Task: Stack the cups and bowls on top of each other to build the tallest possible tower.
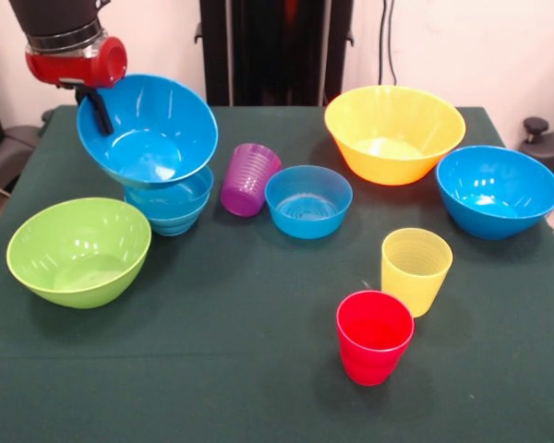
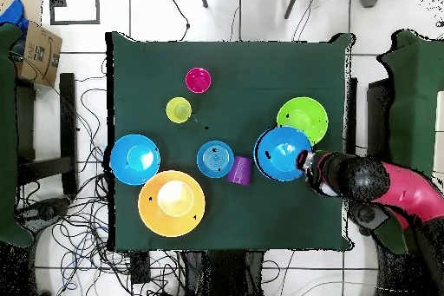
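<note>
My gripper (image 1: pixel 102 122) is shut on the rim of a large blue bowl (image 1: pixel 152 138), one finger inside it. The bowl tilts toward the camera and rests on a small pile of small blue bowls (image 1: pixel 171 210): this is the tower. In the overhead view the gripper (image 2: pixel 305 161) sits at that bowl's (image 2: pixel 279 152) edge. A purple cup (image 1: pixel 249 178) leans beside the pile. Loose on the table are a green bowl (image 1: pixel 78 249), a small blue bowl (image 1: pixel 307 200), a big yellow bowl (image 1: pixel 394 132), another large blue bowl (image 1: pixel 497 189), a yellow cup (image 1: pixel 415 269) and a red cup (image 1: pixel 374 335). No lime green cup shows.
The dark green table (image 1: pixel 212 369) carries everything. The green bowl (image 2: pixel 303 119) nearly touches the tower. The arm (image 2: pixel 390 190) reaches in over the table's edge. A cardboard box (image 2: pixel 39 49) and cables lie on the floor beside the table.
</note>
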You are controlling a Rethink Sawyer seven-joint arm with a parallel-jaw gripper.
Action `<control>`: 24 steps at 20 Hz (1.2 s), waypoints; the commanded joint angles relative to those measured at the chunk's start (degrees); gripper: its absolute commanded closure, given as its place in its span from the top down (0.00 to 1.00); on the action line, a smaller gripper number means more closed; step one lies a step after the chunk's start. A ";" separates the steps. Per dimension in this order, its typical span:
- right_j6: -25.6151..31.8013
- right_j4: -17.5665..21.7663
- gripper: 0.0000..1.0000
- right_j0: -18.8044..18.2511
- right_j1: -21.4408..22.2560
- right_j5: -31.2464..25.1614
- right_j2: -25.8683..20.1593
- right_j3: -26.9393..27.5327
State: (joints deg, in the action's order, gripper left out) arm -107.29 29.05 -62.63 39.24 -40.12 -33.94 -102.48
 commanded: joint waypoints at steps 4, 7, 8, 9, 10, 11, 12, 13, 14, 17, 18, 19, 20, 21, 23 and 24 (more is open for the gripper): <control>3.10 4.50 0.00 2.92 -3.73 5.49 0.44 -1.36; 3.18 4.65 0.00 2.98 -4.09 5.87 0.60 -1.25; 3.05 4.69 0.00 3.05 -4.25 6.16 0.71 -1.34; 2.79 4.76 0.00 3.14 -4.34 6.54 0.85 -1.61; 2.53 4.77 0.00 3.27 -4.36 6.84 0.99 -1.83; 2.34 4.76 0.00 3.39 -4.33 7.14 1.13 -2.02; 2.25 4.85 0.00 3.47 -4.30 7.36 1.27 -2.12; 2.39 4.96 0.00 3.46 -4.28 7.50 1.37 -2.16; 2.60 5.06 0.00 3.44 -4.39 7.55 1.43 -2.05; 2.58 5.10 0.00 3.58 -4.61 7.92 1.57 -2.15; 2.23 5.03 0.00 3.71 -4.61 8.15 1.69 -2.43; 1.93 4.87 0.00 3.78 -4.62 8.29 1.77 -2.73; 1.66 4.82 0.00 3.86 -4.62 8.59 1.83 -3.05; 1.40 4.76 0.00 3.92 -4.56 8.81 1.91 -3.41; 0.98 4.63 0.00 4.13 -4.44 9.30 2.05 -4.07; 0.75 4.55 0.00 4.28 -4.37 9.53 2.14 -4.36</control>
State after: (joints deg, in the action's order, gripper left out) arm -107.29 29.05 -61.57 37.03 -34.09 -33.34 -103.33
